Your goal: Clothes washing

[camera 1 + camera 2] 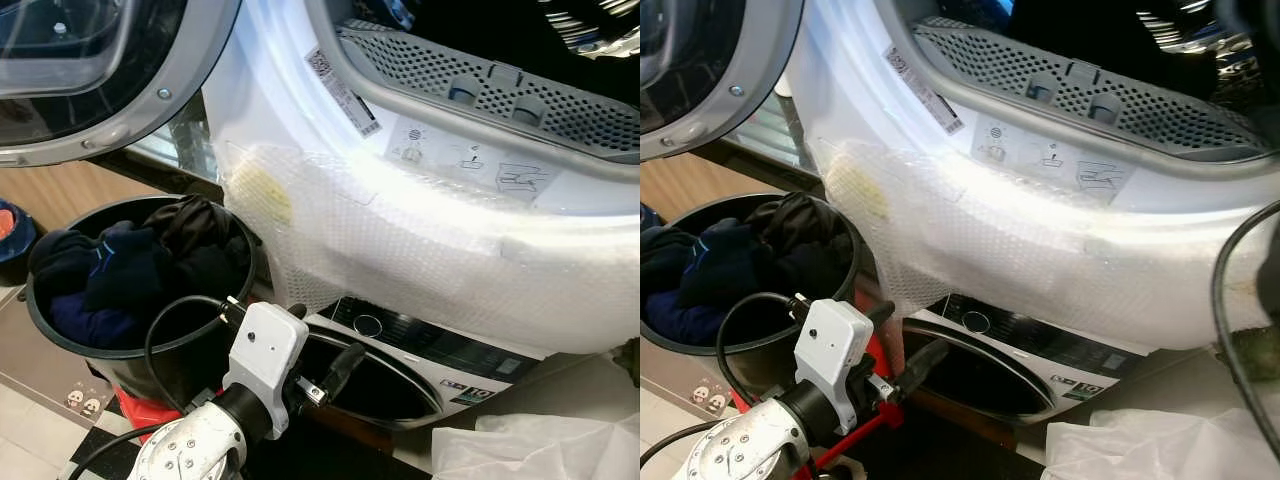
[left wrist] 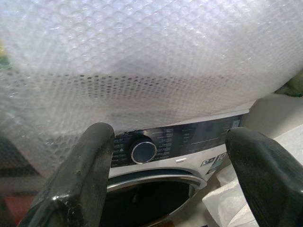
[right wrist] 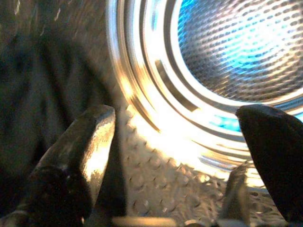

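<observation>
Loading the upper machine from the black bucket [image 1: 60, 330] looks like the step in hand. The dark clothes [image 1: 130, 265] are piled in the bucket on the floor, at the lower left of the stacked machines, under the open round door [image 1: 110, 80]. Left gripper [image 1: 325, 360] sits low, beside the bucket and in front of the lower washer's opening [image 1: 370, 385], jaws spread wide and empty; its wrist camera faces the lower washer's dial [image 2: 143, 152] and the bubble wrap [image 1: 420, 260] hanging off the upper machine. Right gripper [image 3: 180, 156] is inside the upper drum [image 3: 241, 42], jaws spread, nothing between them.

To do it well: probably draw the right arm out clear of the perforated rim [image 1: 480, 75], then reach down into the bucket from above, pinch one garment at a bunched fold, lift it clear of the bucket's rim before swinging it up.

Hard to make out: dark mass beside the right fingers may be cloth, can't tell. Bucket's base is hidden by the left arm. Drum interior is cut off at the top edge of the head views. Bubble wrap covers the upper machine's front panel.
</observation>
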Controlling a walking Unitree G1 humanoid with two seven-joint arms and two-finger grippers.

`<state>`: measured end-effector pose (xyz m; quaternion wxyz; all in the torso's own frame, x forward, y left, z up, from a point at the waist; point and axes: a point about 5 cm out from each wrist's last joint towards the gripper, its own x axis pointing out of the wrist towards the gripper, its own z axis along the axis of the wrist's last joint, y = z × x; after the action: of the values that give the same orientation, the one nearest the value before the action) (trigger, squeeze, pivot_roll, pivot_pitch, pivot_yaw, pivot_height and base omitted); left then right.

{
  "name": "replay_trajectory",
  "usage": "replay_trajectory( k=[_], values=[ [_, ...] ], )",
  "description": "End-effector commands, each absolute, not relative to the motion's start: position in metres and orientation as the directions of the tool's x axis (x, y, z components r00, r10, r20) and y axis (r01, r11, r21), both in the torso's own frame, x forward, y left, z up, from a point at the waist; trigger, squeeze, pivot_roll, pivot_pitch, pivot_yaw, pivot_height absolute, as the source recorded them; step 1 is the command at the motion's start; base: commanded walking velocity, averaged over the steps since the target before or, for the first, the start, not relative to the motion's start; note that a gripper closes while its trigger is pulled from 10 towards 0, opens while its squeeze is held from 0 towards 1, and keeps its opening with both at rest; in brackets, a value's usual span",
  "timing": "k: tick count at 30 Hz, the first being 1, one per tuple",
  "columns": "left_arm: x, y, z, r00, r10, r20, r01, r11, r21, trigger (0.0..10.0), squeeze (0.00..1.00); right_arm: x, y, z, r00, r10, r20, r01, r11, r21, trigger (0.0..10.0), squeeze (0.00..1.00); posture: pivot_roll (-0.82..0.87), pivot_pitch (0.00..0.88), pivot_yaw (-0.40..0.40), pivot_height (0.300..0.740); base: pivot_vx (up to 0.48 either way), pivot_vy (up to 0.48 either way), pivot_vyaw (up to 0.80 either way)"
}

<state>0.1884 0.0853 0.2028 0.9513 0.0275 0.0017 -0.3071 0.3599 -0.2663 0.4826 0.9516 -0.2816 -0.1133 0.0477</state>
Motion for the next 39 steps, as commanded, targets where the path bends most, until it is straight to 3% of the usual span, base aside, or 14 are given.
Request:
replay_trajectory(
  k=[1, 6, 11, 15, 18, 24, 30, 39],
  values=[
    [0.188, 0.082, 0.201, 0.788, -0.615, -0.028, 0.615, 0.788, 0.035, 10.0, 0.0, 0.345, -0.275, 0.5, 0.945, 0.19, 0.266, -0.05, 0.888, -0.456, 10.0, 0.0, 0.09, 0.173, -0.13, 0.74, 0.0, 0.0, 0.0],
    [0.191, 0.081, 0.202, 0.777, -0.629, -0.022, 0.629, 0.776, 0.037, 10.0, 0.0, 0.345, -0.277, 0.498, 0.932, 0.211, 0.294, -0.085, 0.917, -0.389, 10.0, 0.0, 0.08, 0.167, -0.118, 0.74, 0.0, 0.0, 0.0],
    [0.196, 0.081, 0.203, 0.775, -0.632, -0.011, 0.632, 0.773, 0.056, 10.0, 0.0, 0.343, -0.29, 0.497, 0.873, 0.125, 0.471, 0.029, 0.951, -0.307, 10.0, 0.0, 0.07, 0.162, -0.105, 0.74, 0.0, 0.0, 0.0],
    [0.199, 0.082, 0.204, 0.775, -0.632, -0.007, 0.631, 0.773, 0.066, 10.0, 0.0, 0.342, -0.293, 0.492, 0.835, 0.128, 0.535, 0.07, 0.94, -0.334, 10.0, 0.0, 0.06, 0.157, -0.096, 0.74, 0.0, 0.0, 0.0],
    [0.207, 0.086, 0.206, 0.775, -0.632, 0.005, 0.628, 0.771, 0.102, 10.0, 0.0, 0.343, -0.3, 0.475, 0.764, 0.134, 0.631, -0.004, 0.979, -0.203, 10.0, 0.0, 0.06, 0.143, -0.078, 0.74, 0.0, 0.0, 0.0],
    [0.216, 0.09, 0.209, 0.781, -0.624, 0.016, 0.618, 0.777, 0.124, 10.0, 0.0, 0.348, -0.311, 0.443, 0.76, 0.042, 0.649, 0.048, 0.991, -0.121, 10.0, 0.0, 0.05, 0.125, -0.058, 0.74, 0.0, 0.0, 0.0],
    [0.226, 0.093, 0.211, 0.789, -0.614, 0.032, 0.603, 0.783, 0.154, 10.0, 0.0, 0.348, -0.304, 0.413, 0.755, 0.017, 0.655, 0.028, 0.998, -0.058, 10.0, 0.0, 0.04, 0.115, -0.049, 0.74, 0.0, 0.0, 0.0],
    [0.244, 0.107, 0.215, 0.836, -0.545, 0.071, 0.522, 0.828, 0.203, 10.0, 0.0, 0.315, -0.291, 0.37, 0.675, -0.04, 0.736, 0.045, 0.999, 0.013, 10.0, 0.0, 0.04, 0.097, -0.043, 0.74, 0.0, 0.0, 0.0]
  ],
)
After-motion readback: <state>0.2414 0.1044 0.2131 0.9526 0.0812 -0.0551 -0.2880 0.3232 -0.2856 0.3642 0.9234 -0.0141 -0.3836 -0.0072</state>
